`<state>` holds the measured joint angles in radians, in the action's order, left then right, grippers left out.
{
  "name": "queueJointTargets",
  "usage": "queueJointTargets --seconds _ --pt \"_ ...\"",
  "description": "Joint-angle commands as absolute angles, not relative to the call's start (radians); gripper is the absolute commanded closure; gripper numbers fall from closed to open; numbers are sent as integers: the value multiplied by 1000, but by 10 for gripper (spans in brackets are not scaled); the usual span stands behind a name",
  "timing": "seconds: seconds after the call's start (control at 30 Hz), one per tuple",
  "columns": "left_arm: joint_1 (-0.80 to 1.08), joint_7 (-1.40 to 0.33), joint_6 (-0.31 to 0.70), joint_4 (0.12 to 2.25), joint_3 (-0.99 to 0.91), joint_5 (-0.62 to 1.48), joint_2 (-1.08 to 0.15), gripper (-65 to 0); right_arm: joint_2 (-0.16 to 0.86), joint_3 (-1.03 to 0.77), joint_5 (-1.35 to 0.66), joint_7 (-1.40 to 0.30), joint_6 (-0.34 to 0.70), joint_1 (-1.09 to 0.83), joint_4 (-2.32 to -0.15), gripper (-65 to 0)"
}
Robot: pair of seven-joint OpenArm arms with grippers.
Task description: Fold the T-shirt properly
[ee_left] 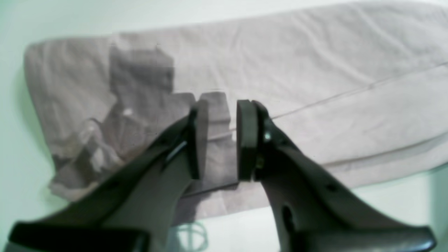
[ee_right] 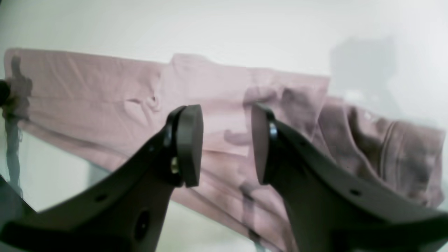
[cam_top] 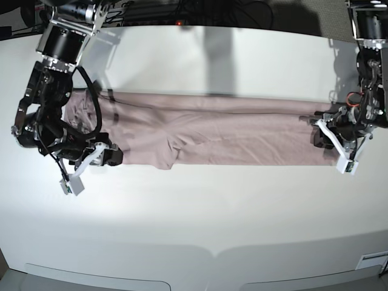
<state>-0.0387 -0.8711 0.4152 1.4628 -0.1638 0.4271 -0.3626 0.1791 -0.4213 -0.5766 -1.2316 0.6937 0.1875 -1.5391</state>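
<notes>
Cloth fills the middle of the white counter (cam_top: 194, 230). It is the T-shirt (cam_top: 206, 136), dusty pink and soft, lying as one long band from side to side. It looks folded over along its length, with a seam line running down it and small wrinkles near the middle.

The left gripper (ee_left: 222, 140) is over one end of the T-shirt. Its two dark pads stand a little apart, with a narrow gap between them. Pink cloth shows through the gap, but it looks like it lies below the pads, not pinched by them. That end of the T-shirt is bunched and dark with shadow.

The right gripper (ee_right: 226, 145) is over the other end, where the cloth is crumpled into folds. Its pads stand wider apart, and nothing is between them. It is open and holds nothing.

In the base view, the left gripper (cam_top: 332, 142) is by the T-shirt's end on that picture's right, and the right gripper (cam_top: 97, 156) is by the end on that picture's left.
</notes>
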Motion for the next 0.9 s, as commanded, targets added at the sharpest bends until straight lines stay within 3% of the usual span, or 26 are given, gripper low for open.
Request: queueJointTargets --seconds 0.0,0.43,0.87 --pt "-53 -848 416 1464 -169 438 -376 -137 185 -413 -575 -1216 698 197 -1555 -240" --pt "-51 -753 450 1203 -168 359 -317 -137 180 -203 -342 -1050 698 65 -1524 -240" --pt "-56 -717 449 1159 -168 310 -318 -137 183 -196 -291 -952 698 233 -1161 -240"
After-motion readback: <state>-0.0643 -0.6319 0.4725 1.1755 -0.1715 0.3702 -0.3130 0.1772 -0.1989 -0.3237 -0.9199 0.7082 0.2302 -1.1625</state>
